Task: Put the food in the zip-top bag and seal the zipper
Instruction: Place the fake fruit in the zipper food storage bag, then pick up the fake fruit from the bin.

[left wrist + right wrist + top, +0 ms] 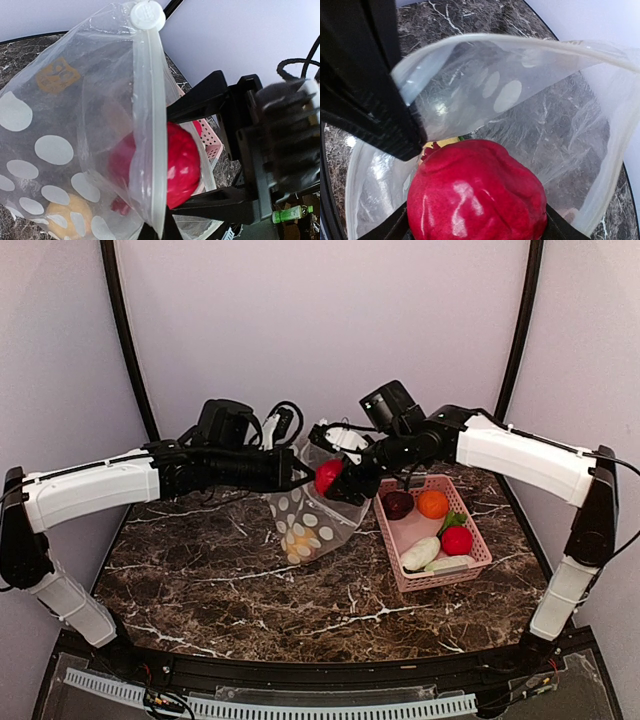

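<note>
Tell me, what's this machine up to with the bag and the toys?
A robot is packing toy food into a dotted plastic bag. The left gripper pinches the bag's edge, holding it open; the right gripper holds a red fruit at its mouth. A yellow piece is already inside; more wait in the pink basket.

Arms stretch inward: left gripper [298, 480] pinches the bag [305, 522] rim, right gripper [336, 485] clasps a red fruit [326, 476] at its mouth.

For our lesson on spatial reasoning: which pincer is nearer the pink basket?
Right. The right pincer, gripping the red fruit at the mouth of the zip-top bag, sits just left of the pink basket. The left pincer pinches that bag's edge, farther left.
</note>
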Tool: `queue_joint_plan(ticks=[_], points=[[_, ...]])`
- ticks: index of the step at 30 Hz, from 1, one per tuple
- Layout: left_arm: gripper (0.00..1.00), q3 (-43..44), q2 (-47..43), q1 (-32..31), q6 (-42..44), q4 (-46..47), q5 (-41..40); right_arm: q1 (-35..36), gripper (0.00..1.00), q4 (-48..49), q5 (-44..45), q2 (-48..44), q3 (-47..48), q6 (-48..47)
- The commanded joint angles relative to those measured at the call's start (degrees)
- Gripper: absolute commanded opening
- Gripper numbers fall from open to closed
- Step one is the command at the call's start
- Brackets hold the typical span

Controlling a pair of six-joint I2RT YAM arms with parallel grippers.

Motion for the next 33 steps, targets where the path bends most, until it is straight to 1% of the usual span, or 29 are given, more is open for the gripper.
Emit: queue_joint_plan(ticks=[1,3,4,6,9,13,19,24,29,33], points=[[0.01,-0.72,-3.01,-0.23,0.47,0.57,1.07,1.36,0.79,0.19,8.91,2.89,2.89,-1.82],[0.01,-1.17,-3.10,-0.23,0.80,0.27,0.41,1.47,0.86,-0.45,5.37,2.17,3.55,-1.33],[0.01,-1.32,-3.15,-0.23,0.91,-0.04,0.24,1.41,0.88,-0.85,1.50,1.15,3.75,-1.21],[0.01,-1.81,-3.22,-0.23,0.95,-0.76,-0.40,1.34,0.91,-3.12,-5.42,-0.45,4.64,-1.20],[0.01,-2.71,-3.55,-0.23,1.07,-1.04,-1.16,1.31,0.92,-4.41,-9.48,-2.75,5.13,-0.60],[0.01,-2.77,-3.79,-0.23,2.87,-2.83,-3.06,1.20,0.92,-5.27,-11.25,-6.30,4.63,-2.56],[0.01,1.56,-3.84,-0.23,9.71,-11.51,-7.35,-1.45,0.89,-5.77,-14.34,-14.59,-0.35,-6.95],[0.01,4.13,-3.79,-0.21,14.97,-14.86,-7.33,-9.28,0.85,-6.07,-17.53,-20.43,-8.98,-9.92],[0.01,6.23,-4.71,-0.14,20.00,-17.21,-8.72,-16.09,0.83,-6.20,-14.67,-23.98,-18.29,-12.20],[0.01,6.16,-5.03,-0.15,24.06,-17.07,-10.63,-20.90,0.82,-5.78,-13.22,-24.97,-22.93,-13.53]])
